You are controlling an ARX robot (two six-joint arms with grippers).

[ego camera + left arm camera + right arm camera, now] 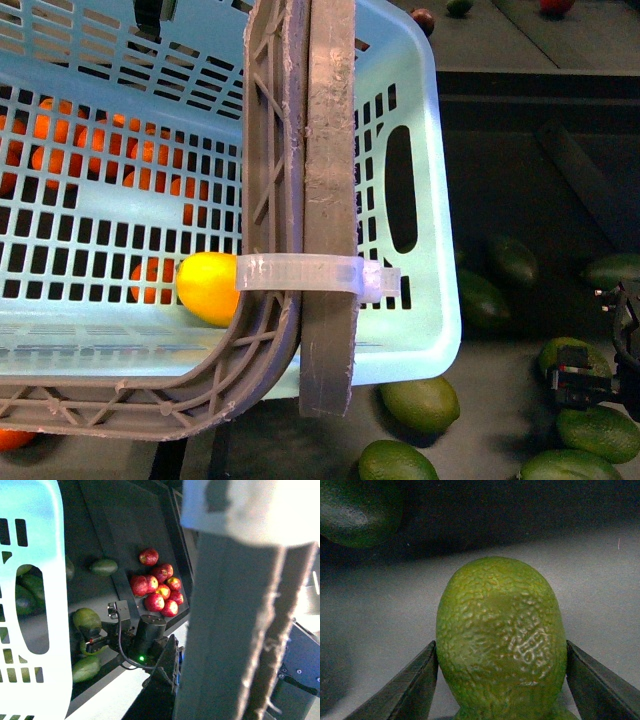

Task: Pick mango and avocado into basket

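Eight avocados (422,403) on the surface (500,420), near right. Right pincer (501,652) is clamped on one avocado (500,625), fingers against both sides (left pincer out of sight). One mango (210,288) lies inside the one basket (420,200). Oranges (60,130) beyond, uncountable through the lattice.

The mango (208,288) lies inside the basket (420,200) (oranges (60,130) show through its lattice); the right pincer (572,385) sits at the avocado (553,352) on the counter (500,430).
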